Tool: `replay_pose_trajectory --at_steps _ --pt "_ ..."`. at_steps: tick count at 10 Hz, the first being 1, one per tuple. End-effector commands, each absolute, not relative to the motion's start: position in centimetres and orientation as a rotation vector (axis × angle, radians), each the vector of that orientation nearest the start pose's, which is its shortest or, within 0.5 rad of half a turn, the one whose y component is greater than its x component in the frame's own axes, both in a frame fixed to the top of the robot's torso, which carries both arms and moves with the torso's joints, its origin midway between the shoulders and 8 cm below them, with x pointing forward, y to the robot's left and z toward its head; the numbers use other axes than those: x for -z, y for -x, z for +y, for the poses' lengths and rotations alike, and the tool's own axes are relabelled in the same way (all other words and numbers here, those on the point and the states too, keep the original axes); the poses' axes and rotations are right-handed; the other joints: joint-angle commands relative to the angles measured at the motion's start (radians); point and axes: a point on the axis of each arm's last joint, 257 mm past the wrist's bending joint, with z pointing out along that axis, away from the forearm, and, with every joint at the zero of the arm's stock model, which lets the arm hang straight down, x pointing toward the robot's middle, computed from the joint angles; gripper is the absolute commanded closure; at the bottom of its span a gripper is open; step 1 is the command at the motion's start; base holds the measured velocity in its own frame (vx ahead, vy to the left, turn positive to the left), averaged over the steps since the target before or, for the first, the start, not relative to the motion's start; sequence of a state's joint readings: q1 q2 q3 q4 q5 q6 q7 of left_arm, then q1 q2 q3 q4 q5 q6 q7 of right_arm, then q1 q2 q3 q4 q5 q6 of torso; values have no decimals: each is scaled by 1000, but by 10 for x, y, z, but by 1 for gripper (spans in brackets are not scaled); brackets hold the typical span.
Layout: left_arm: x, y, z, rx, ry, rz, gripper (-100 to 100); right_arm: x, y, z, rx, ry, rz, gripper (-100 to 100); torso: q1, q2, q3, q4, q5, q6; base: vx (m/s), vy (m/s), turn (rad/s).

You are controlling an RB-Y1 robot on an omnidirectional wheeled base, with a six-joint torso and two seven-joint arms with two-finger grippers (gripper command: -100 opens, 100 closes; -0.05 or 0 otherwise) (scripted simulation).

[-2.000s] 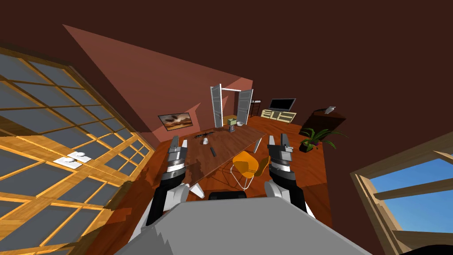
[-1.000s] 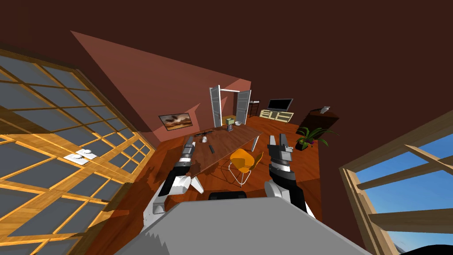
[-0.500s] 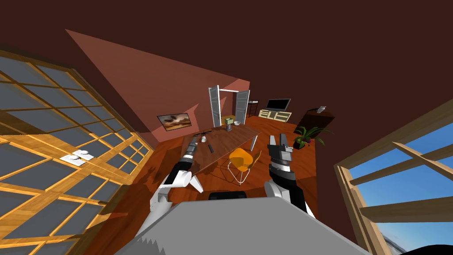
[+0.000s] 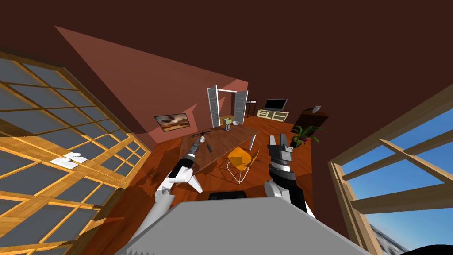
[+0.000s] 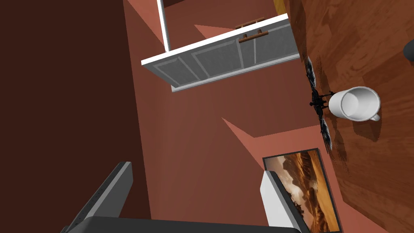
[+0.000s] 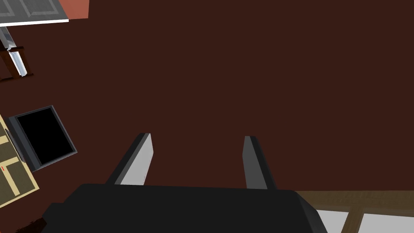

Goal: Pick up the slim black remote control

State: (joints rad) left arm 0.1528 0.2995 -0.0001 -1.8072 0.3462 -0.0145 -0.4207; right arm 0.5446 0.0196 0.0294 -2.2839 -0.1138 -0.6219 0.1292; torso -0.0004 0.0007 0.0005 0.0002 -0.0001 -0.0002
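A slim black remote (image 4: 209, 148) lies flat on the brown wooden table (image 4: 230, 136), toward its near end. Beyond it stand a white mug (image 4: 202, 139) and a thin black winged object (image 4: 201, 133). My left arm stretches forward, and my left gripper (image 4: 195, 142) hangs open over the table's left edge, just left of the remote and near the mug. In the left wrist view the open left gripper (image 5: 196, 170) holds nothing, with the mug (image 5: 355, 104) and the winged object (image 5: 319, 106) off to one side. My right gripper (image 4: 277, 138) is raised right of the table, open and empty (image 6: 197, 136).
An orange chair (image 4: 239, 159) stands at the table's near right side. A bowl (image 4: 236, 122) and a small box (image 4: 228, 120) sit at the far end. Open grey double doors (image 4: 225, 106), a framed picture (image 4: 171, 121), a potted plant (image 4: 305, 133) and a TV (image 4: 275, 104) lie beyond.
My left arm has stretched forward, carrying its gripper further out to the table's left edge near the mug. The head view has turned a little to the right. The right arm stays put.
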Motion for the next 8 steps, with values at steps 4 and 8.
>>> replay_pose_trajectory --at_steps 4,8 --pt "217 -528 313 889 913 1443 -100 -34 -317 -290 -1273 -638 493 0 0 -1 0 0 0 0 -11 -6 -62" --pt "259 -543 326 804 957 1580 -100 -34 -317 -290 -1273 -638 493 0 0 -1 -1 0 0 0 -3 -2 -82"
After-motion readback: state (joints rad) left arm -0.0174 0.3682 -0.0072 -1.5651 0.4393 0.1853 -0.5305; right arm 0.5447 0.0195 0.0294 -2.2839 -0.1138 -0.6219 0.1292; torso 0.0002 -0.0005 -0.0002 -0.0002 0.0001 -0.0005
